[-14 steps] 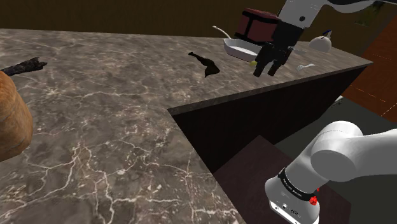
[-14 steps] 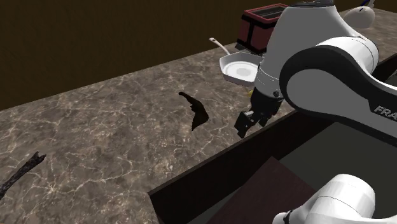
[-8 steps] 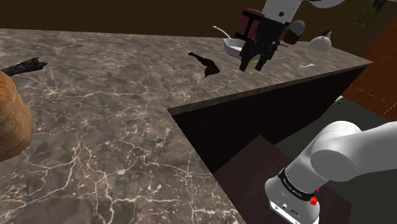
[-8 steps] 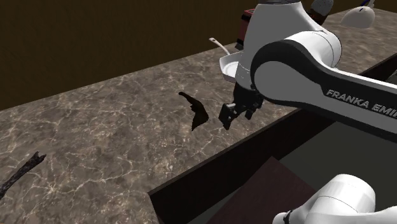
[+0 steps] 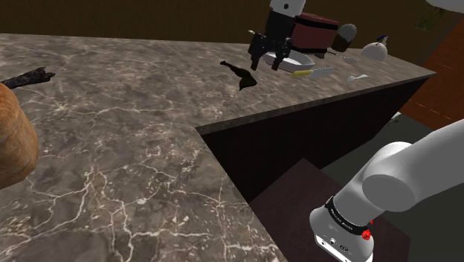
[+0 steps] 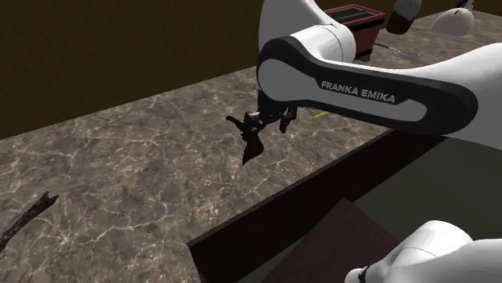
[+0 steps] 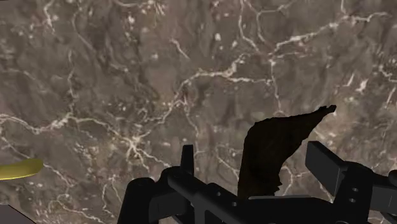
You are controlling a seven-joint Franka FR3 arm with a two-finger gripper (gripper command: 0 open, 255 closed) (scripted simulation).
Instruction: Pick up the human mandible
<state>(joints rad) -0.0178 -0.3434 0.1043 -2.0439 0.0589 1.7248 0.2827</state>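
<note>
The human mandible (image 5: pixel 242 76) lay flat on the marbled countertop (image 5: pixel 126 119), a dark, thin, curved piece with one end tapering to a point. It was probably light and stiff, and its uneven outline looked likely to rock or slide under a careless pinch. The black gripper (image 5: pixel 266 62) hovered just above the mandible with its fingers spread wide. In the wrist view they stood to either side of the mandible's broad body without touching it. That thicker middle seemed a safer place to grip than the narrow tip. Bare stone lay open around most of the mandible. A white dish (image 5: pixel 301 59) and a small yellow piece (image 5: pixel 301 72) sat near it on one side, and the counter's front edge (image 5: pixel 297 109) ran close on the side toward the stand, so a nudge that way risked a fall.
</note>
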